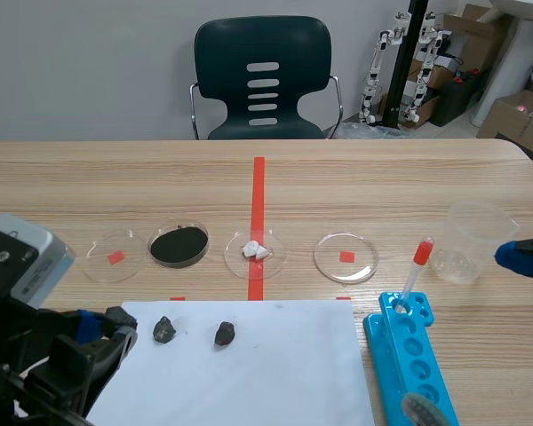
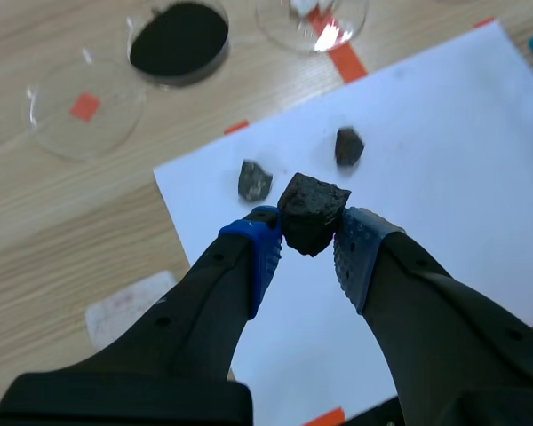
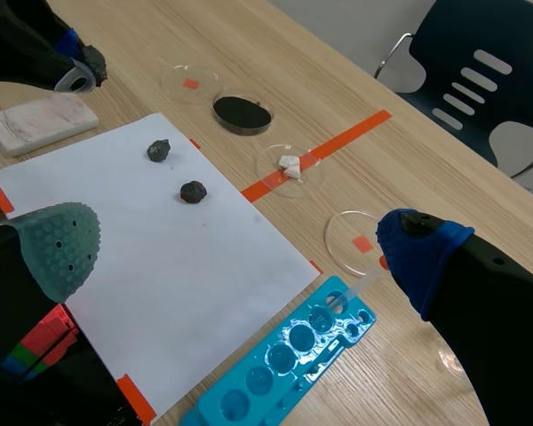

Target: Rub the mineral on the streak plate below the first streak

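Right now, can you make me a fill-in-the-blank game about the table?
The mineral sits between the pads of the ___ tool.
On the white paper lie ___ loose dark rocks.
The dropper stands in the ___ rack.
The right tool is ___.
Missing words: left, two, blue, open.

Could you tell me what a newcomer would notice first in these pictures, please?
The left claw pinches a dark mineral over the white sheet's left part. Two smaller rocks lie on that sheet near its far edge. Beyond it, one dish in a row holds black powder, and a blue rack lies to the sheet's right.
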Available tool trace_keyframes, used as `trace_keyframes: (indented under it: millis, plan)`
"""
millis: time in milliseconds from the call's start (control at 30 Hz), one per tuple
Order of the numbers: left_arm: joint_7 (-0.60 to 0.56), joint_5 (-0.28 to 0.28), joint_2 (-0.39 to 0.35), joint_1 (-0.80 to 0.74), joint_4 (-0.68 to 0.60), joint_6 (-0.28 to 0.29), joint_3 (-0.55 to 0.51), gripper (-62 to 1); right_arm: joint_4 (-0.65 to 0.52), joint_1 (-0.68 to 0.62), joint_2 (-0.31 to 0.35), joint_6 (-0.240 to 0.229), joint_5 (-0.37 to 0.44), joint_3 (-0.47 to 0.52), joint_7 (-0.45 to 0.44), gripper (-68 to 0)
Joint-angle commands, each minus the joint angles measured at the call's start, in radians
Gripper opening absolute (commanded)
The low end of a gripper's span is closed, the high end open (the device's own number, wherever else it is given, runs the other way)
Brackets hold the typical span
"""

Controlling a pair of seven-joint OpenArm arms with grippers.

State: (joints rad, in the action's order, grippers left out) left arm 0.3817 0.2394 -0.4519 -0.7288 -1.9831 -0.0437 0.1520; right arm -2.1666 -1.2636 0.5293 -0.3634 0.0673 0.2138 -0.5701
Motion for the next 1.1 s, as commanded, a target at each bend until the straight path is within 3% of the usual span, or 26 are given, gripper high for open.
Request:
trace_keyframes:
  millis: [0,233,400,500,767,967,1067]
  plan:
    - [0.061,0.003,0.002,0.019,-0.017,0.004,-0.011,-52.4,-0.007,0.003,0.01,0.0,0.01,0.001,-0.008,0.4]
    - [0.375,0.038,0.003,0.098,-0.017,-0.003,-0.059,-52.4,-0.007,0.003,0.01,0.0,0.01,0.001,-0.008,0.4]
    - [0.531,0.042,0.003,0.146,-0.017,-0.071,-0.089,-52.3,-0.007,0.003,0.01,0.0,0.01,0.001,-0.008,0.4]
    - [0.624,0.058,0.003,0.174,-0.011,-0.082,-0.103,-52.4,-0.007,0.003,0.01,0.0,0.01,0.001,-0.008,0.4]
    - [0.689,0.093,0.002,0.181,-0.01,-0.138,-0.105,-52.4,-0.007,0.003,0.01,0.0,0.01,0.001,-0.008,0.4]
    - [0.78,0.17,0.002,0.181,-0.01,-0.158,-0.139,-52.4,-0.007,0.003,0.01,0.0,0.01,0.001,-0.008,0.4]
    - [0.822,0.175,0.003,0.181,-0.01,-0.18,-0.15,-52.4,-0.007,0.003,0.01,0.0,0.01,0.001,-0.008,0.4]
